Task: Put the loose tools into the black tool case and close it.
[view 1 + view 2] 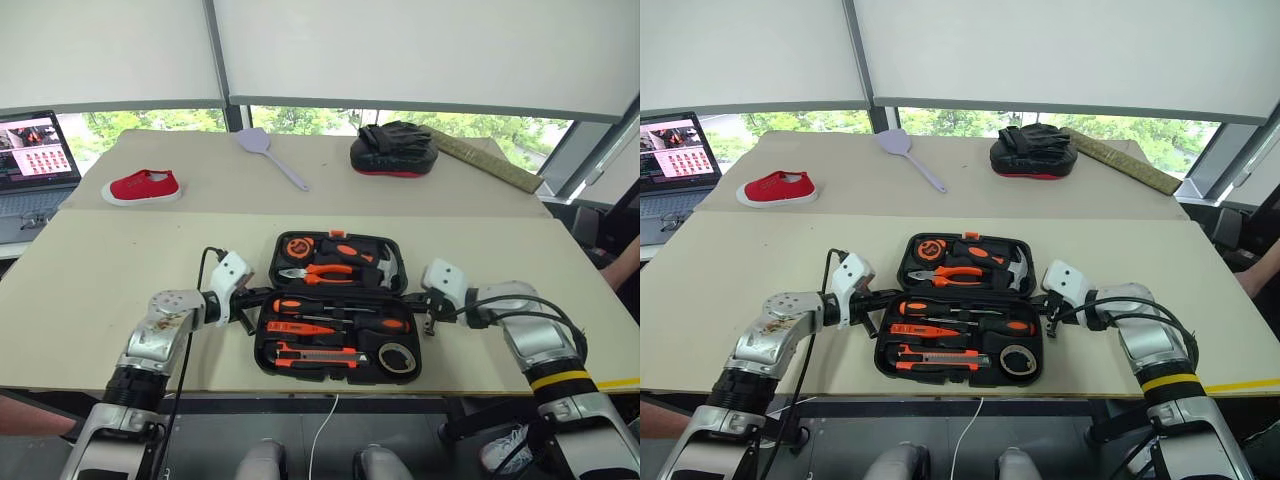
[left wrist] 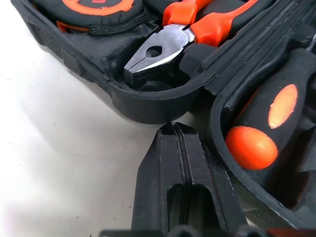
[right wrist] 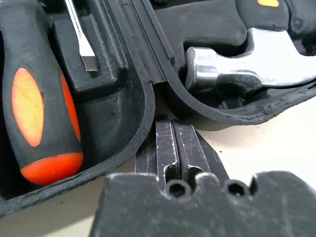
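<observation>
Both closed, left hand (image 2: pixel 175 148) and right hand (image 3: pixel 173 143) empty, flanking open tool case (image 1: pixel 400 372).

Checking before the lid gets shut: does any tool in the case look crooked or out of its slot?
Nothing stands out. In the open black tool case, the screwdrivers, utility knife, tape roll and pliers lie inside the moulded halves.

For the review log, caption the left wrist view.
Shut left gripper beside the open black tool case, near its hinge.

The black tool case (image 1: pixel 338 305) is matt, grainy plastic; the pliers' jaws (image 2: pixel 157 52) and hammer head (image 3: pixel 237 66) are bright polished metal; the table (image 1: pixel 110 290) is smooth and matt.
</observation>
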{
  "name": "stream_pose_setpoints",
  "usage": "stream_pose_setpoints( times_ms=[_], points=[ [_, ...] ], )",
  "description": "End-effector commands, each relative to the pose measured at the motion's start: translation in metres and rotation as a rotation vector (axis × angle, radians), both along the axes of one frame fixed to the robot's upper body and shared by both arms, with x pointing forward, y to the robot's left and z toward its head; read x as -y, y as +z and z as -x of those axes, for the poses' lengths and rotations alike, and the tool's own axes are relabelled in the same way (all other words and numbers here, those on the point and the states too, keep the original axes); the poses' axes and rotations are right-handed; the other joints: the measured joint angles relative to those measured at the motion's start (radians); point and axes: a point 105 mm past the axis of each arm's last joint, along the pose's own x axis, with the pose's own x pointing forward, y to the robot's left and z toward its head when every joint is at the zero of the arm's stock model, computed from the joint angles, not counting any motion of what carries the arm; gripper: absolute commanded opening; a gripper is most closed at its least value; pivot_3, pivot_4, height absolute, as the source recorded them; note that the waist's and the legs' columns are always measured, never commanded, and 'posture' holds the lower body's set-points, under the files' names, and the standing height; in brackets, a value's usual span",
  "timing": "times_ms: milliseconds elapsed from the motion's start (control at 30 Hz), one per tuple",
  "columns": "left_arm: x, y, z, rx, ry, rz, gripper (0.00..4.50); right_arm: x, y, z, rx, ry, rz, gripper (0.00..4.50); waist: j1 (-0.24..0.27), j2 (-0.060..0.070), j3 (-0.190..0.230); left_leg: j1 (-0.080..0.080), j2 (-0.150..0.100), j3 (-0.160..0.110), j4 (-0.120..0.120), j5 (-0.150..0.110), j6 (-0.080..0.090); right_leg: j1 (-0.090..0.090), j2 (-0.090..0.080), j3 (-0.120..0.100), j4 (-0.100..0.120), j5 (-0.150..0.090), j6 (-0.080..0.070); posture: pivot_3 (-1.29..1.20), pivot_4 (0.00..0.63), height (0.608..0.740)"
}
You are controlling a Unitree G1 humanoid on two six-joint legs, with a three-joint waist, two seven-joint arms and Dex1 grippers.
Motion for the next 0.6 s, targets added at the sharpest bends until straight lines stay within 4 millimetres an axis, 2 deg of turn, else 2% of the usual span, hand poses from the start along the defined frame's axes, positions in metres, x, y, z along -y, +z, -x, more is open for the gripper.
stream_pose_setpoints(
  times_ms=[33, 133, 167, 200, 267, 300, 367, 400, 467, 533, 600],
  points=[
    [-0.012, 0.028, -0.005, 0.075, 0.013, 0.01, 0.73, 0.02, 0.035, -0.006, 0.142, -0.035, -0.046, 0.91, -0.002, 0.0, 0.0, 0.0, 0.0, 0.0, 0.0, 0.0, 0.0, 0.0, 0.0, 0.0, 0.0, 0.0, 0.0, 0.0, 0.15, 0.74],
    [-0.043, 0.043, -0.001, 0.034, 0.034, 0.041, 1.86, 0.043, 0.035, 0.011, 0.047, -0.017, 0.027, 1.89, -0.003, 0.0, 0.0, 0.0, 0.0, 0.0, 0.0, 0.0, 0.0, 0.0, 0.0, 0.0, 0.0, 0.0, 0.0, 0.0, 0.15, 0.74],
    [-0.052, 0.045, 0.004, -0.022, 0.037, 0.049, 2.14, 0.046, 0.042, 0.014, 0.03, -0.013, 0.003, 2.22, -0.005, 0.0, 0.0, 0.0, 0.0, 0.0, 0.0, 0.0, 0.0, 0.0, 0.0, 0.0, 0.0, 0.0, 0.0, 0.0, 0.15, 0.74],
    [-0.059, 0.042, 0.01, -0.099, 0.033, 0.028, 2.61, 0.049, 0.058, 0.007, 0.03, -0.077, -0.091, 2.64, -0.007, 0.0, 0.0, 0.0, 0.0, 0.0, 0.0, 0.0, 0.0, 0.0, 0.0, 0.0, 0.0, 0.0, 0.0, 0.0, 0.15, 0.74],
    [-0.071, 0.037, 0.021, -0.199, 0.03, -0.068, 3.28, 0.053, 0.084, -0.004, 0.017, -0.172, -0.216, 3.27, -0.023, 0.0, 0.001, 0.001, 0.001, 0.0, -0.001, 0.0, 0.0, 0.0, 0.001, 0.0, 0.0, -0.001, -0.001, 0.0, 0.15, 0.74],
    [-0.073, 0.037, 0.024, -0.225, 0.023, -0.097, 3.55, 0.056, 0.09, -0.008, -0.007, -0.227, -0.217, 3.55, -0.027, 0.0, 0.001, 0.001, 0.001, 0.0, -0.001, 0.0, 0.0, 0.0, 0.0, 0.001, 0.001, -0.001, -0.001, 0.0, 0.15, 0.74],
    [-0.068, 0.047, 0.021, -0.26, 0.034, -0.027, 4.21, 0.062, 0.089, -0.014, -0.091, -0.35, -0.159, 4.22, -0.026, 0.0, 0.001, 0.003, 0.001, 0.0, -0.001, 0.0, 0.0, 0.0, 0.0, 0.002, 0.002, -0.001, -0.001, 0.0, 0.15, 0.74],
    [-0.062, 0.057, 0.013, -0.247, 0.057, 0.039, 4.21, 0.058, 0.086, -0.015, -0.174, -0.387, -0.148, 4.22, -0.023, 0.0, 0.002, 0.003, 0.001, 0.0, -0.001, 0.0, 0.0, 0.0, 0.0, 0.002, 0.002, -0.001, -0.002, 0.0, 0.15, 0.74],
    [-0.051, 0.073, -0.013, -0.231, 0.154, 0.142, 4.37, 0.037, 0.086, -0.012, -0.368, -0.389, -0.183, 4.29, -0.01, -0.002, 0.003, 0.003, 0.001, 0.0, 0.0, 0.001, 0.0, 0.0, 0.0, 0.0, 0.003, -0.001, -0.002, 0.0, 0.15, 0.74],
    [-0.042, 0.073, -0.029, -0.299, 0.235, 0.155, 4.37, 0.022, 0.085, -0.016, -0.478, -0.414, -0.209, 4.29, -0.005, -0.005, 0.004, 0.002, 0.001, 0.0, 0.001, 0.002, 0.001, -0.001, 0.0, -0.001, 0.004, -0.001, -0.002, 0.0, 0.15, 0.74],
    [-0.025, 0.075, -0.036, -0.341, 0.217, 0.171, 4.37, 0.013, 0.081, -0.028, -0.508, -0.467, -0.212, 4.29, -0.008, -0.005, 0.004, 0.001, 0.001, -0.001, 0.002, 0.003, 0.002, 0.0, 0.001, 0.0, 0.005, -0.001, -0.002, 0.0, 0.15, 0.74]
  ],
)
